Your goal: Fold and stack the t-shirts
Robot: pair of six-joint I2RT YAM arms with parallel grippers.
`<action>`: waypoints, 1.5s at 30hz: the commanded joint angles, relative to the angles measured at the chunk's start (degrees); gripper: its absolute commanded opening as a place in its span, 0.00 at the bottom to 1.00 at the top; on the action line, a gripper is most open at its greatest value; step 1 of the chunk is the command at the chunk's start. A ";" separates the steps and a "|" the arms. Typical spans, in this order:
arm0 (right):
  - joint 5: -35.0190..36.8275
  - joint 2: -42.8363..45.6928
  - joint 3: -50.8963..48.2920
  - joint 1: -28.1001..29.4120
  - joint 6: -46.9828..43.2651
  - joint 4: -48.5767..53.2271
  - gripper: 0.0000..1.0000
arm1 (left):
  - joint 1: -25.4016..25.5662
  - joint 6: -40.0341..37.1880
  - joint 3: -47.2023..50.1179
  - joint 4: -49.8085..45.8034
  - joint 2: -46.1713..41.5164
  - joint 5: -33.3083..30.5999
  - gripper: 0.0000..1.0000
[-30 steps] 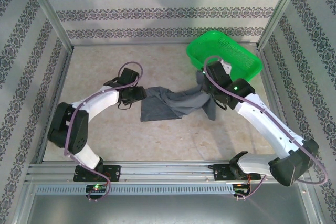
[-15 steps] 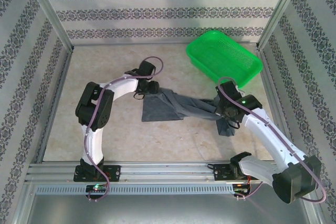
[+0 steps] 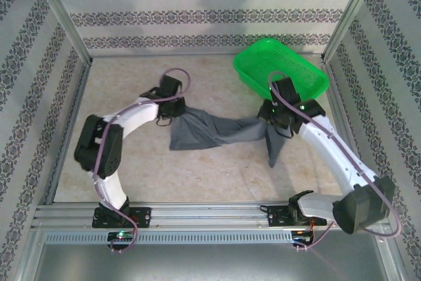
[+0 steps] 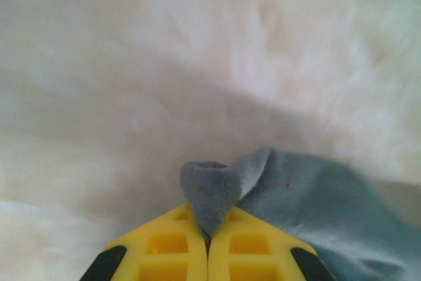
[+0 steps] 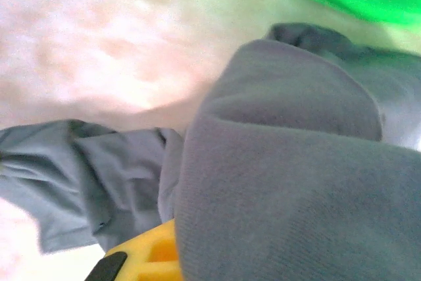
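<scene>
Green basket (image 3: 309,70) at the far right, just behind the right gripper (image 3: 275,118). Grey t-shirt (image 3: 217,133) pulled long above the middle of the table (image 3: 197,176). Left gripper (image 4: 208,238) pinched tight on one small corner. Right gripper wrapped in cloth, gripping the other end, one flap hanging down. Bare table in front and on the left. Walls (image 3: 39,64) close on both sides.

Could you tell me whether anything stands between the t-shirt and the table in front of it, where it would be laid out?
Nothing visible does. The t-shirt hangs stretched between the left gripper and right gripper, and the table nearer the arm bases is bare. The green basket sits behind the right gripper, off that path.
</scene>
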State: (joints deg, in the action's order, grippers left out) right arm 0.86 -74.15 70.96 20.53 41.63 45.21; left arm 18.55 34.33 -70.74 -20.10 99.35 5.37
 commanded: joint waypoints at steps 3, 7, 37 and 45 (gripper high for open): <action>-7.64 -9.74 19.35 0.64 -3.45 -11.00 0.00 | -8.26 6.08 -3.73 2.03 -12.44 -3.72 0.00; -5.89 -11.48 26.63 2.33 -6.04 -15.41 0.00 | -9.34 6.83 -4.08 1.96 -20.60 -10.47 0.00; -4.36 -13.22 -9.31 12.68 3.19 -19.10 0.44 | -5.80 13.54 31.05 -8.37 -40.92 -7.94 0.51; -5.91 -9.92 -13.51 6.27 3.81 -19.10 0.44 | 3.28 2.71 10.06 -2.62 -14.61 0.81 0.59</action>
State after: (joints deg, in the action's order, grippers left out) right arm -4.21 -87.02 59.20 28.82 44.84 26.35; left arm 18.76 43.88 -55.88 -23.62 77.60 2.83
